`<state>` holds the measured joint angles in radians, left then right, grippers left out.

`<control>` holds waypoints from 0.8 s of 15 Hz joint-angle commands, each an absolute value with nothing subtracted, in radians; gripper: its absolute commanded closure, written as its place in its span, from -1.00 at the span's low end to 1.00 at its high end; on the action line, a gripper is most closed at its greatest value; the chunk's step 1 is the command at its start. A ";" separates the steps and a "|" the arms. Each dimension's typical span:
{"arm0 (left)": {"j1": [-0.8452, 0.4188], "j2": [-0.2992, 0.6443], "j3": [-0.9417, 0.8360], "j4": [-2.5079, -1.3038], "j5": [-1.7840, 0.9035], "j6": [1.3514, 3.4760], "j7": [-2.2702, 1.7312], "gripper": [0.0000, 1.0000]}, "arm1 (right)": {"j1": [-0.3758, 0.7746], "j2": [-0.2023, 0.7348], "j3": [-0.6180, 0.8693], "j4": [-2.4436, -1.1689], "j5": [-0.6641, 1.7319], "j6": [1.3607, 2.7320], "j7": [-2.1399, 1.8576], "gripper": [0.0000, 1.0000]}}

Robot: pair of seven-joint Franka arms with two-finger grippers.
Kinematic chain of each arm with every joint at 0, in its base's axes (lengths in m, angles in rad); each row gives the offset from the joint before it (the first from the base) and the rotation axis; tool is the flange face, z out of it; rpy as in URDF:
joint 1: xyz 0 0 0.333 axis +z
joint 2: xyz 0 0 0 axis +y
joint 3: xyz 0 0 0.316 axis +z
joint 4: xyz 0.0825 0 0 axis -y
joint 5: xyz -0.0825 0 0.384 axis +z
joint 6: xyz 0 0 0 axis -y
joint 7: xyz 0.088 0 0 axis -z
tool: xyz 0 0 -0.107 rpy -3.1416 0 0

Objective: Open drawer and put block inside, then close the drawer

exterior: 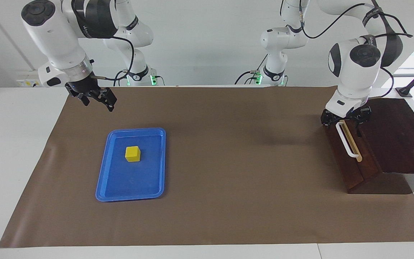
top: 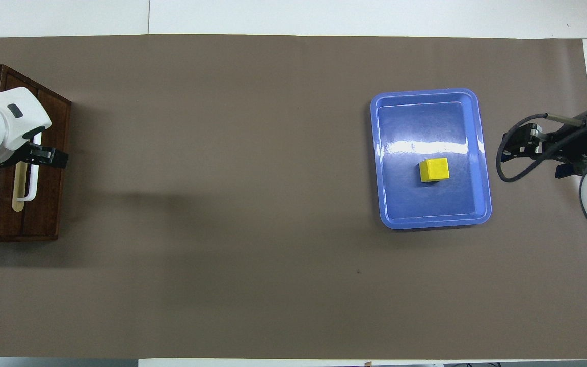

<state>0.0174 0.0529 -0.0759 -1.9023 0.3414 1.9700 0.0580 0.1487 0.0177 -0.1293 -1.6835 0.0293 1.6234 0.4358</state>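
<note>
2 grippers, both spread wide, both empty. Left gripper coming down above the handle of the drawer, over about the handle's middle; contact not judged. Right gripper poised over the brown mat, by the blue tray's side away from the drawer. Block lying in that tray, toward the right arm's end of the table, well apart from the drawer. Drawer shut. 0 steps done, by the look of it: opening, placing the block inside and closing all left.
</note>
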 commanded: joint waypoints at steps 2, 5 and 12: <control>0.029 0.067 -0.077 -1.980 0.406 2.075 -0.047 -1.00 | 0.106 0.115 -0.133 -1.649 0.167 1.696 0.810 -1.00; 0.029 0.084 -0.077 -1.994 0.437 2.111 -0.051 -1.00 | 0.089 0.167 -0.137 -1.644 0.314 1.724 1.076 -1.00; 0.048 0.101 -0.077 -2.045 0.439 2.223 -0.049 -1.00 | 0.009 0.195 -0.137 -1.773 0.574 1.857 1.333 -1.00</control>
